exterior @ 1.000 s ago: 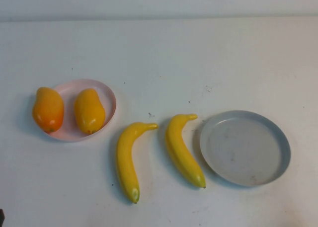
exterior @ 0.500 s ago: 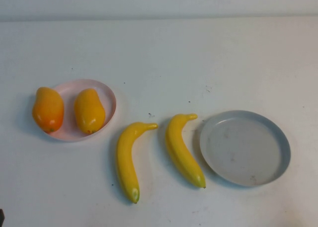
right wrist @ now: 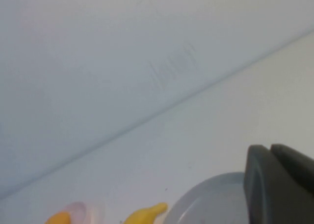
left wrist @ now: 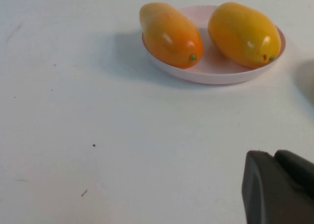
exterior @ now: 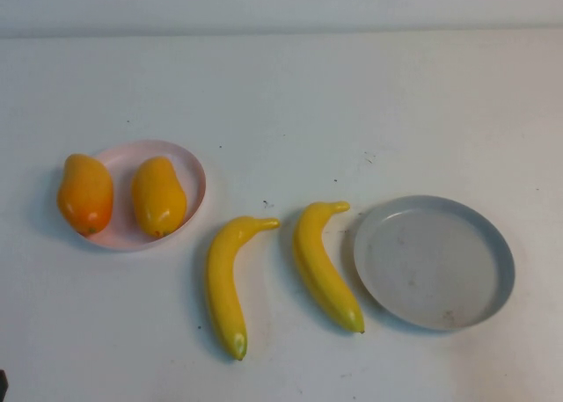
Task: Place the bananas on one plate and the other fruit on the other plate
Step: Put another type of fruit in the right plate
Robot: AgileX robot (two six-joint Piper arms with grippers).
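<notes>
Two bananas lie on the table between the plates, the left banana (exterior: 224, 283) and the right banana (exterior: 324, 266), whose side is close to the grey plate (exterior: 435, 261). The grey plate holds nothing. Both mango-like fruits lie on the pink plate (exterior: 189, 169): the redder one (exterior: 85, 193) overhangs its left rim, the yellower one (exterior: 158, 196) sits in its middle. My left gripper (left wrist: 274, 155) is shut and empty, low over bare table in front of the pink plate (left wrist: 211, 77). My right gripper (right wrist: 270, 148) is shut and empty, near the grey plate (right wrist: 206, 204).
The white table ends at a pale back wall (exterior: 281, 6). Neither arm shows in the high view, apart from a dark sliver at the bottom left corner (exterior: 2, 386). Bare table lies behind and in front of the fruit.
</notes>
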